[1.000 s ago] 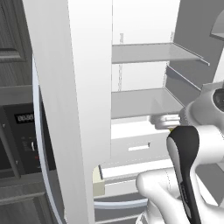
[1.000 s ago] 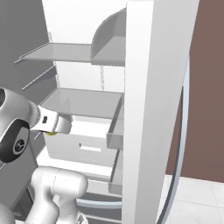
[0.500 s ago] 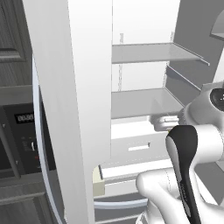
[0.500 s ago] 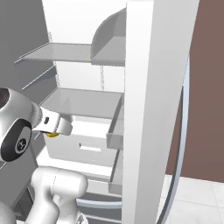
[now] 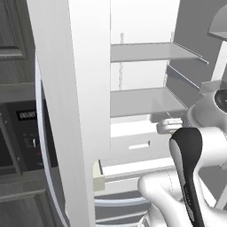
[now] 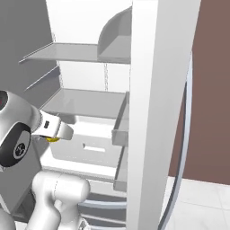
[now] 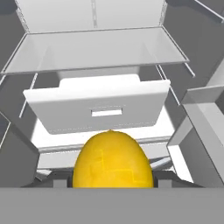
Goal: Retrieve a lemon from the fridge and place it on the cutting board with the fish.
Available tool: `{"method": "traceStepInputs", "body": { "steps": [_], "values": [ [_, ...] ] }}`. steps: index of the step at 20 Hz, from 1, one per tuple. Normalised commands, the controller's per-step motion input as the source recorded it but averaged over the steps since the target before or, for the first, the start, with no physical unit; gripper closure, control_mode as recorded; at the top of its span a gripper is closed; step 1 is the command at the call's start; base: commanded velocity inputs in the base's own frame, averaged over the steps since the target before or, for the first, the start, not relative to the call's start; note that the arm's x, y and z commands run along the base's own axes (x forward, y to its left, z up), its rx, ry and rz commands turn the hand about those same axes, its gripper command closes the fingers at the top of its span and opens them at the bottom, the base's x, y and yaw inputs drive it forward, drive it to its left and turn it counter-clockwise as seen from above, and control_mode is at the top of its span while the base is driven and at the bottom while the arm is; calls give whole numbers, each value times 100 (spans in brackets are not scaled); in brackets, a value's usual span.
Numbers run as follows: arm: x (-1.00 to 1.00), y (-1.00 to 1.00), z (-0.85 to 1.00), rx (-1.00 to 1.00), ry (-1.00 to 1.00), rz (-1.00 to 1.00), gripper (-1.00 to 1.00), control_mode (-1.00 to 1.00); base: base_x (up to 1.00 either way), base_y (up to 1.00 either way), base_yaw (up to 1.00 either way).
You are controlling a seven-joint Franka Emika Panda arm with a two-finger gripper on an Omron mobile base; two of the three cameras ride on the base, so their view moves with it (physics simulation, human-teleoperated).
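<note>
Room: a rendered kitchen, with the fridge open and its white inside facing the robot.

Left base view, fridge: the open door stands at the left, seen from its edge. Two grey shelves lie one above the other, and a white drawer is under the lower one.
Left base view, microwave: a dark microwave is built into the wall left of the door.
Left base view, arm: the white wrist is in front of the drawer; the tip of the fingers shows to the left of it.

Right base view, fridge: the right door is open and seen edge-on, with door bins on its inner side.
Right base view, gripper: the gripper reaches from the left, in front of the drawer and below the lower shelf.
Right base view, lemon: a small yellow piece of the lemon shows under the gripper.

Hand view, lemon: the lemon sits between the two dark fingers (only their tips are visible), held half closed on it.
Hand view, position: the lemon is in the air in front of the drawer, not touching it.
</note>
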Motion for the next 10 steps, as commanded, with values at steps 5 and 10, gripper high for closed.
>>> {"method": "traceStepInputs", "body": {
  "steps": [5, 10],
  "values": [
    [0, 0, 0, 0, 0, 0, 100, 100, -67, 0, -1],
    [0, 0, 0, 0, 0, 0, 100, 100, -72, 0, 0]
  ]
}}
